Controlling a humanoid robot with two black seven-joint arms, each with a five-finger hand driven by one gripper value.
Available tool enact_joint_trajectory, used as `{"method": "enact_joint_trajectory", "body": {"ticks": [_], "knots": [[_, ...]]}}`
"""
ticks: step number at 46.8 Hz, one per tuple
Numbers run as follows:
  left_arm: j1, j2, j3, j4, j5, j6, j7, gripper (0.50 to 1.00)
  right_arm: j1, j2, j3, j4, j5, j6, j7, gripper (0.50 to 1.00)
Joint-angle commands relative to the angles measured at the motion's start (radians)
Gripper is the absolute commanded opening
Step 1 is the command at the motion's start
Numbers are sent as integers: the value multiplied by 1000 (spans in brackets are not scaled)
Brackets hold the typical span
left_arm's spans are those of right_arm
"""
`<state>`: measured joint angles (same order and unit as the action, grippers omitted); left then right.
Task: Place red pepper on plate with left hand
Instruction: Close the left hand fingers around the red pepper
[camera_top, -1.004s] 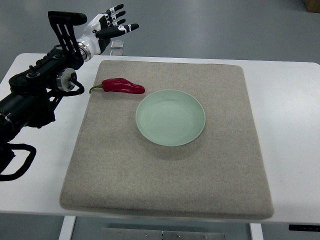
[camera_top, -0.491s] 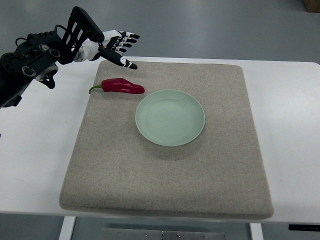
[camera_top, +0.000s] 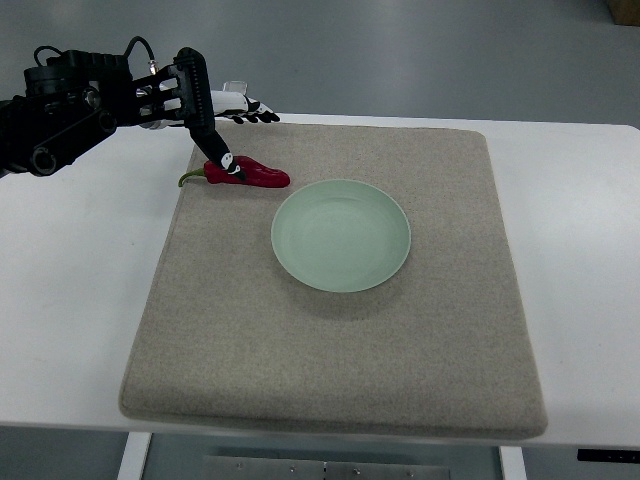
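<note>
Left arm (camera_top: 70, 100): black jointed links with round fasteners and a thin looping cable. Left hand (camera_top: 215, 120): white shell, black finger segments, white patches behind the black tips.

Left hand (camera_top: 225, 120) reaches in from the left, fingers spread (empty).

No text, label, brand, number or sign can be read anywhere.

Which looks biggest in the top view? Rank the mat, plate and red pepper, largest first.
1. The mat, covering most of the table.
2. The plate, resting on it.
3. The red pepper, clearly the smallest, beside the plate with the left hand over its stem end.
</note>
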<state>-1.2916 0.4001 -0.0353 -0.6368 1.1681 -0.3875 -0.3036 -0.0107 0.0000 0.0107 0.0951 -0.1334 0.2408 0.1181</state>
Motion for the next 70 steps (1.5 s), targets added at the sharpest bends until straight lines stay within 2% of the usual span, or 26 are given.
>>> {"method": "enact_joint_trajectory", "body": {"ticks": [1, 8, 16, 42, 59, 66, 70], "knots": [[8, 0, 0, 0, 51, 6, -22, 979, 0, 0, 0, 0, 0, 0, 0, 928], [15, -1, 2, 12, 76, 36, -22, 975, -2, 0, 0, 0, 0, 0, 0, 928], [17, -7, 61, 23, 73, 104, -20, 979, 0, 0, 0, 0, 0, 0, 0, 928], [44, -17, 63, 19, 64, 101, -22, 990, 0, 0, 0, 0, 0, 0, 0, 928], [66, -35, 64, 22, 64, 95, -22, 973, 0, 0, 0, 0, 0, 0, 0, 928], [64, -38, 69, 23, 67, 96, -17, 891, 0, 0, 0, 0, 0, 0, 0, 928], [64, -38, 71, 23, 71, 96, -9, 819, 0, 0, 0, 0, 0, 0, 0, 928]]}}
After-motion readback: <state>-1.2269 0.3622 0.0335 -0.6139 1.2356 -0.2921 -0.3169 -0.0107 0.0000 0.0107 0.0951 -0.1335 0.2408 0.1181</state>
